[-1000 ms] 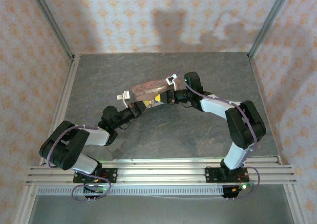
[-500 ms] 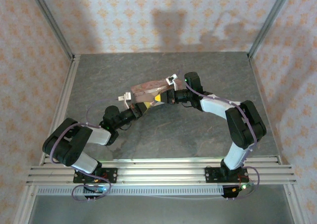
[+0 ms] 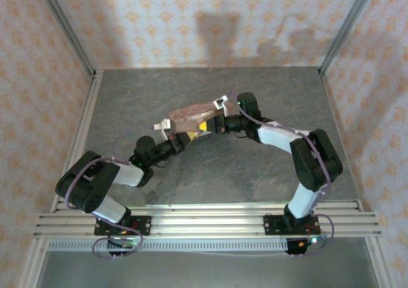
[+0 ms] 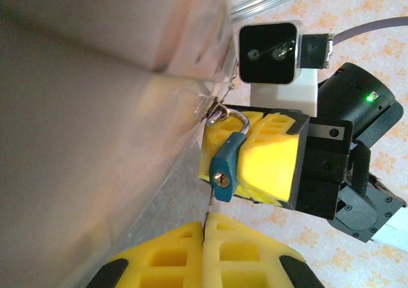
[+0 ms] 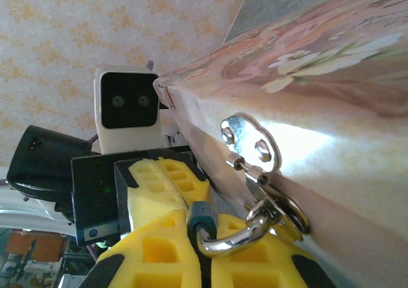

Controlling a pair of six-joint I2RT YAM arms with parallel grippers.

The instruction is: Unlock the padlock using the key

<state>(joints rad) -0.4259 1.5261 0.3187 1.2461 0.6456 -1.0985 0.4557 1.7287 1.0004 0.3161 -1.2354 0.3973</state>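
at the hasp (image 5: 250, 141) of the pink tin (image 5: 331, 78), the right tool (image 5: 201, 243) grips the teal padlock (image 4: 224, 167); the left tool (image 4: 205, 237) pinches the thin key (image 4: 209, 206) at its keyhole.

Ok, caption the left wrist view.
Right gripper holds the teal padlock; left gripper aims the key at its keyhole.

Inventory recorded one padlock (image 4: 224, 167) clamped in the right gripper (image 5: 203, 246), one key (image 4: 208, 206) nipped in the left gripper (image 4: 205, 236), one pink tin (image 5: 357, 46) beside both, and one silvery hasp plate (image 5: 250, 141).
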